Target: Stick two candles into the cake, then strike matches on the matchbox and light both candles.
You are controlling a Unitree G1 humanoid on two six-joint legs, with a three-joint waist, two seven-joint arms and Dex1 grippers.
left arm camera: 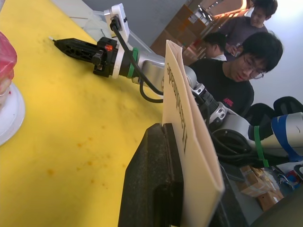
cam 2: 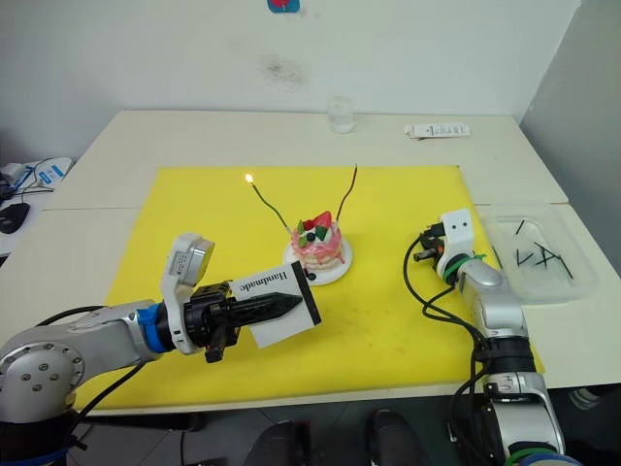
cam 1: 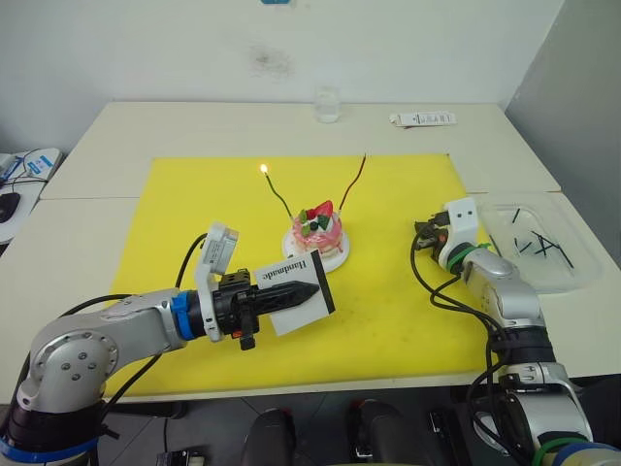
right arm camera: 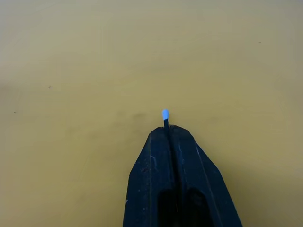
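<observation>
Two candles stand in the pink cake (cam 1: 319,231) mid-mat: the green candle (cam 1: 277,193), tilted left, burns, the red candle (cam 1: 354,181) leans right, unlit. The left gripper (cam 1: 309,293) pinches the white matchbox (cam 1: 291,292) near the cake, lettering lengthwise toward it. The right gripper (right arm camera: 166,126), fingers pressed together, pinches a blue-tipped match (right arm camera: 165,116) pointing forward

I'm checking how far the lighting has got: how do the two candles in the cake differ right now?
The green candle carries a small flame at its tip; the red candle shows none. The green candle leans toward the robot's left, the red candle toward its right. Both are thin, long and wavy, and both stand stuck in the cake.
</observation>
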